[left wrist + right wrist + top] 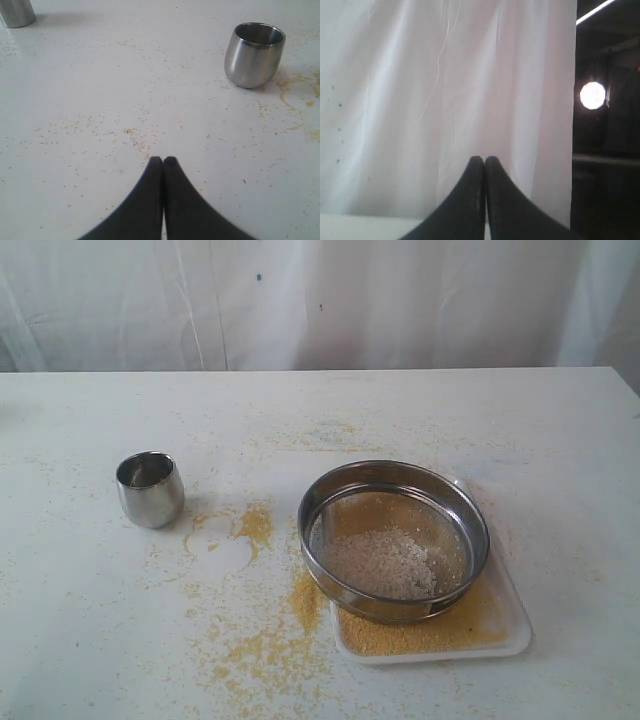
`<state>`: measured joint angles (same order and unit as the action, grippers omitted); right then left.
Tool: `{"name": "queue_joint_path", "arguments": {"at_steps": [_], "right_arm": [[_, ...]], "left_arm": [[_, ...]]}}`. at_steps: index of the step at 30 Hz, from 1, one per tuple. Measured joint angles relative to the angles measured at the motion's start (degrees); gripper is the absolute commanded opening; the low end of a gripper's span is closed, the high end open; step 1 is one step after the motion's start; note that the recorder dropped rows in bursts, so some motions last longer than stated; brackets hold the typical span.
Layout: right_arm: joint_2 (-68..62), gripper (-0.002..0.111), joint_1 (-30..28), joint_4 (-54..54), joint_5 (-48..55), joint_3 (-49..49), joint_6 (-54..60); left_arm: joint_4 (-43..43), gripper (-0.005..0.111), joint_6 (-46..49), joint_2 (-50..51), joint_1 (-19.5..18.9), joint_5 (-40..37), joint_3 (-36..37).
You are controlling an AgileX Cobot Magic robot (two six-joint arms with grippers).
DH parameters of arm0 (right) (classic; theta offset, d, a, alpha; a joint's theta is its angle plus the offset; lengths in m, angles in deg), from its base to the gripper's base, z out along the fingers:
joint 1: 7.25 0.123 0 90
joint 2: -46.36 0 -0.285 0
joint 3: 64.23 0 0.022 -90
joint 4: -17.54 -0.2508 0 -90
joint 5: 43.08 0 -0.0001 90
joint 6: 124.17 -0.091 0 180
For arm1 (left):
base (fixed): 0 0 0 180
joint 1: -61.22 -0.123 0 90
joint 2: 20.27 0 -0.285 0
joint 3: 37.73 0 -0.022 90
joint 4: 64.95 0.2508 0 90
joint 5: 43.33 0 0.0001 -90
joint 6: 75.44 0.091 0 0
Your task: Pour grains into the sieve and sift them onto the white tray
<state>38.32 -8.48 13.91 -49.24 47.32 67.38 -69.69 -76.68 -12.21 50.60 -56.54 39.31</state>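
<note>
The sieve [392,606] sits in the white tray [518,632], yellow grains [430,633] under it

1. Tabletop [560,420]: you have one, white, filling the near and middle scene.
2. Cloth [400,300]: white, hung along the table's far edge, creased in vertical folds, with a few dark specks.
3. Past the cloth's edge, in the right wrist view, you have a dark room: one round bright lamp [592,95], one thin light strip [594,12], one pale horizontal bar [605,160].
</note>
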Motion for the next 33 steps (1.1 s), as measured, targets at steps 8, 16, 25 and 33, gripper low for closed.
{"name": "queue_joint_path", "arguments": {"at_steps": [8, 16, 25, 33], "right_arm": [[0.09, 0.000, -3.15, 0.11, 13.25, -8.35, 0.00], [0.09, 0.000, -3.34, 0.11, 26.14, -8.71, 0.00], [0.09, 0.000, -3.34, 0.11, 26.25, -8.71, 0.00], [0.09, 0.000, -3.34, 0.11, 26.48, -8.71, 0.00]], "left_arm": [[0.00, 0.000, 0.00, 0.00, 0.00, 0.00, 0.00], [0.00, 0.000, 0.00, 0.00, 0.00, 0.00, 0.00], [0.00, 0.000, 0.00, 0.00, 0.00, 0.00, 0.00], [0.00, 0.000, 0.00, 0.00, 0.00, 0.00, 0.00]]}}
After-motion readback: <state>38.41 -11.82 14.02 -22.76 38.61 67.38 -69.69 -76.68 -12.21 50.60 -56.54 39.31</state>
